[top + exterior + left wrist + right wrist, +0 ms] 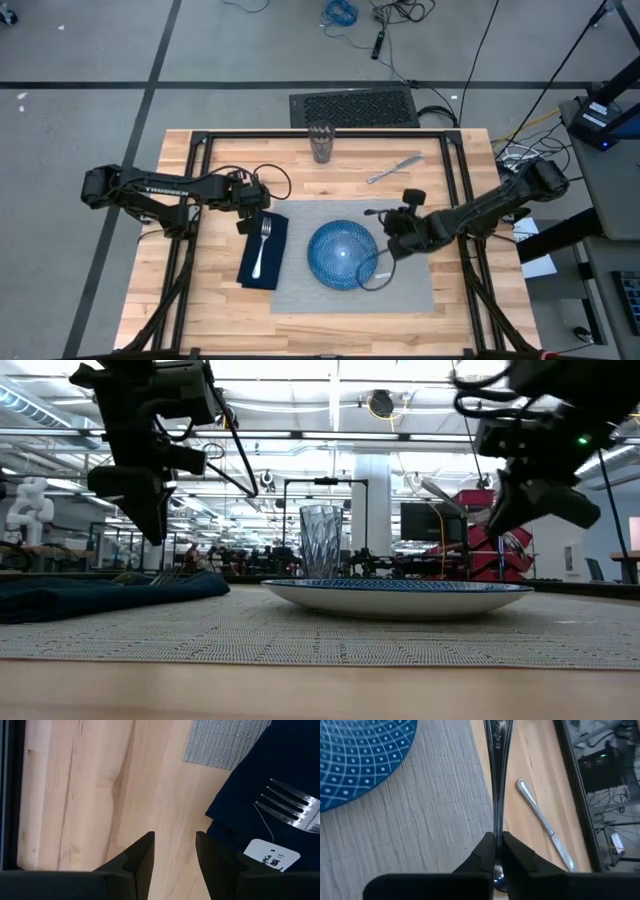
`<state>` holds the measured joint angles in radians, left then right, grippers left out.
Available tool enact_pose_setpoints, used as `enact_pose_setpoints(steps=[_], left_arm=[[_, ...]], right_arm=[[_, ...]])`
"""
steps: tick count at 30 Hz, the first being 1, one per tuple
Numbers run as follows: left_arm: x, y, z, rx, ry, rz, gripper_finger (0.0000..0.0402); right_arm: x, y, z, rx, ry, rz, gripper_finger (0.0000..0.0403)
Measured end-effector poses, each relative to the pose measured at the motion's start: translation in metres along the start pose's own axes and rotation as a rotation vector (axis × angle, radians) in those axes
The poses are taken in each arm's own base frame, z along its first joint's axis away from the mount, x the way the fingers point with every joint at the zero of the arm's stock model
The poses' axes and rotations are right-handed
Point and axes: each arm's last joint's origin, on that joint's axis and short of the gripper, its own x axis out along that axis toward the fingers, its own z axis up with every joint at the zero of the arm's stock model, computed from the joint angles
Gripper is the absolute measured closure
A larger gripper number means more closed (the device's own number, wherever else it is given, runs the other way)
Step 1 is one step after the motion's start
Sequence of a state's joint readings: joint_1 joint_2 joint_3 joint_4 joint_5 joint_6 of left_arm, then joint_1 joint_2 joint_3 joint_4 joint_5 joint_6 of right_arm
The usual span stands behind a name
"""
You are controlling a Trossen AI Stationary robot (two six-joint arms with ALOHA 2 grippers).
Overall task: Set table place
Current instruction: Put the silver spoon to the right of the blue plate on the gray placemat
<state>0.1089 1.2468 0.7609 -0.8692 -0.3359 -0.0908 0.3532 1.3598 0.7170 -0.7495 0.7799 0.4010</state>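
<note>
— Starting at my left: the left gripper (252, 210) hangs above the table (160, 300) just beside the top edge of the navy napkin (264, 250). Its fingers (142, 855) stand apart with bare wood between them; they hold nothing.

— And the fork?

— The fork (262, 248) lies along the napkin, tines toward the gripper. A small white tag (272, 855) sits on the cloth beside the tines.

— Where is the place?

— The grey placemat (400, 285) lies flat in the middle of the table, its left edge under the napkin. The blue plate (342, 255) rests on it. Beyond it, near the far edge, the glass (321, 142) stands upright.

— Your right side?

— The right gripper (398, 235) hovers over the mat just right of the plate, jaws clamped on a thin silver utensil (497, 765); I can't tell which kind. The knife (394, 169) lies loose on the wood, off the mat's far right corner.
</note>
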Motion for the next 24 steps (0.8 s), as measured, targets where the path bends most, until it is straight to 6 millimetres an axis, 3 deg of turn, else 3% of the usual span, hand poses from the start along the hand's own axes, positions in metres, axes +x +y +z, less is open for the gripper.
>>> enact_pose_setpoints(steps=[8, 24], left_arm=[[0.000, 0.000, 0.001, 0.023, -0.011, -0.001, 0.0272], [0.000, -0.001, 0.007, 0.048, -0.074, -0.004, 0.0272]], right_arm=[[-0.005, 0.024, -0.028, 0.128, -0.099, 0.000, 0.0403], [-0.030, 0.050, -0.067, 0.160, -0.043, 0.193, 0.0400]])
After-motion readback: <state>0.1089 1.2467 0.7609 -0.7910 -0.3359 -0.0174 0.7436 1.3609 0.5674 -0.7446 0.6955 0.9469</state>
